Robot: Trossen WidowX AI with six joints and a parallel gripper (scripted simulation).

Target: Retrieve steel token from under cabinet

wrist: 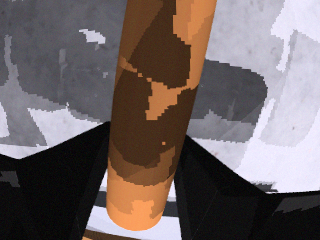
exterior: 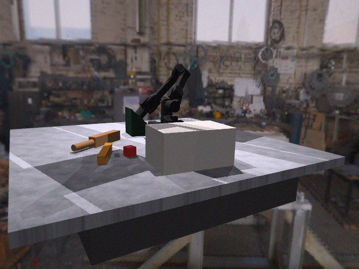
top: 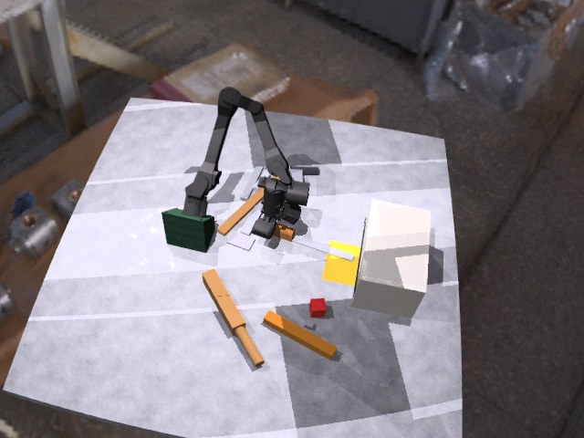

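Note:
The pale cabinet (top: pixel 393 249) (exterior: pixel 197 150) stands at the table's right side in the top view. The yellow marked area (top: pixel 338 272) lies in front of it. My gripper (top: pixel 278 231) (wrist: pixel 144 135) is shut on the round orange handle (top: pixel 286 233) (wrist: pixel 142 200) of a tool. Its thin pale rod (top: pixel 312 246) reaches toward the cabinet. The wider pale end (top: pixel 342 255) is over the marked area, just short of the cabinet front. Whether that end touches the table cannot be told. I cannot make out the steel token; the vent slots are hidden from these views.
A red cube (top: pixel 317 307) (exterior: pixel 129 151), an orange bar (top: pixel 299 334) (exterior: pixel 104 153) and a tan paddle (top: pixel 224 301) (exterior: pixel 100 139) lie to one side. An orange stick (top: pixel 241 212) and pale flat square (top: pixel 241 241) lie near the green base block (top: pixel 187 231).

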